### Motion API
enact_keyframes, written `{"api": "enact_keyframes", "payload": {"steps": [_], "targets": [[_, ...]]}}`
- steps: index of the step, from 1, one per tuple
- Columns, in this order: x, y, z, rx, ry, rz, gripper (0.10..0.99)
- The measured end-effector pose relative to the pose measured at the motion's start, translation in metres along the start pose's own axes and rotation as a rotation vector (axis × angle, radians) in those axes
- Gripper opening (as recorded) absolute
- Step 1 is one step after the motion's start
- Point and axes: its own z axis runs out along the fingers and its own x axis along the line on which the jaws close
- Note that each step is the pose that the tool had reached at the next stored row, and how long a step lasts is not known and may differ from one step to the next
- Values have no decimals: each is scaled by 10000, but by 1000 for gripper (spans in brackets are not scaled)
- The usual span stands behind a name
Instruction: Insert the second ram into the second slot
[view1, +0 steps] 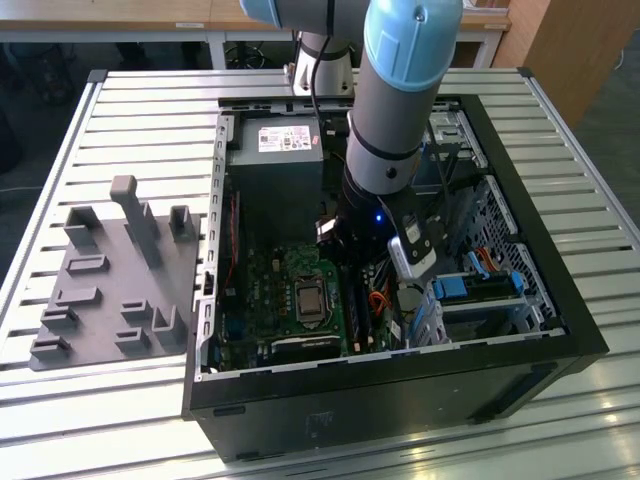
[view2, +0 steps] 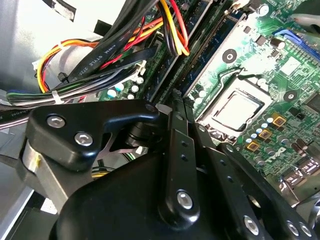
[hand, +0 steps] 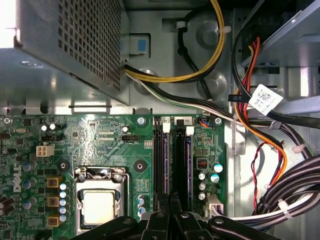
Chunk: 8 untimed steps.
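My gripper (hand: 170, 199) is down inside the open computer case (view1: 400, 370), shut, with its black fingertips (view2: 176, 97) pressed together and nothing seen between them. The tips sit right over the near end of the two parallel memory slots (hand: 172, 160), beside the processor socket (hand: 102, 205). In the slot farther from the socket a thin bluish strip (hand: 188, 165) runs edge-on along its length. It looks like the second ram standing in the second slot, but I cannot tell how deep it sits. White latches (hand: 189, 131) mark the slots' far ends.
The grey power supply box (view1: 275, 150) fills the case's far left corner. Bundles of black, red, yellow and orange cables (hand: 260, 125) run close beside the slots. Blue drive-bay clips (view1: 475, 288) sit at the exterior view's right. A grey fixture plate (view1: 115, 285) lies outside the case.
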Motion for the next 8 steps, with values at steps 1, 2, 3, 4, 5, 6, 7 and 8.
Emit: {"api": "enact_keyframes", "payload": {"steps": [1,2,3,4,5,6,7,8], "targets": [[-1,1,2,-3,-1,-1,114],[-2,1,4,-5,-3,-2,122],[-3,1,4,-2,-2,-1,122],[-4,0,4,-2,-1,0,188],[-5,0,3,0,0,-1,188],[-5,0,3,1,0,0,188],[-5,0,1,1,0,0,188],[-5,0,-5,6,3,-1,188]]}}
